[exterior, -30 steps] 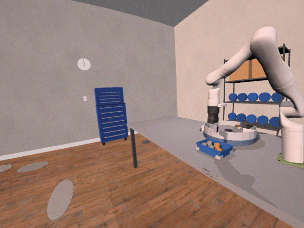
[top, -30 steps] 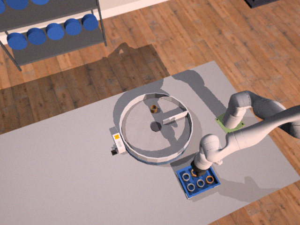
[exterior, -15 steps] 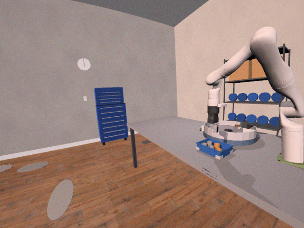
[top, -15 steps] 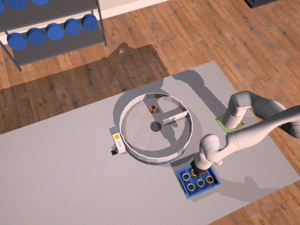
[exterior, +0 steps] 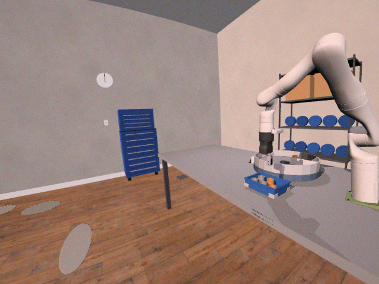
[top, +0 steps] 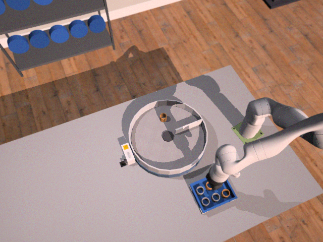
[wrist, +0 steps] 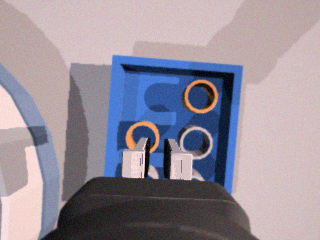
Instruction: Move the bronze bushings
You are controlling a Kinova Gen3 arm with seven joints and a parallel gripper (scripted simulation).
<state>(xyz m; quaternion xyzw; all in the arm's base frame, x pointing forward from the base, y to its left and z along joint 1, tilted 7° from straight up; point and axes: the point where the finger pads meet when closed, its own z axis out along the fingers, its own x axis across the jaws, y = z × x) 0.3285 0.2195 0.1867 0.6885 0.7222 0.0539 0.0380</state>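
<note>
- Over the blue crate (top: 229, 191), seen from the top view, the arm's wrist points straight down, covering most of one bronze bushing (top: 208, 185). A second bronze bushing in the crate (top: 225, 192) sits at the end nearest the robot base, with three steel bushings (top: 205, 200) around them. On the turntable's disc (top: 154, 145) a third bronze bushing (top: 163, 117) stands upright on an open end, away from the dark hub (top: 167, 135) and near the far wall.
- From the exterior view, the gripper (exterior: 265, 151) hangs well above the crate (exterior: 276, 187), its fingers hard to make out against the turntable's rim (exterior: 301, 169). Orange and grey bushings show over the crate wall.
- At the wrist view, the gripper (wrist: 157, 161) looks down into the crate (wrist: 116, 100). Its two fingers stand partly apart with a narrow gap and nothing between them. The left finger overlaps the near bronze bushing (wrist: 142, 131) in the picture; the other bronze one (wrist: 200, 96) lies farther off, and a steel bushing (wrist: 196, 142) sits just beside the right finger.
</note>
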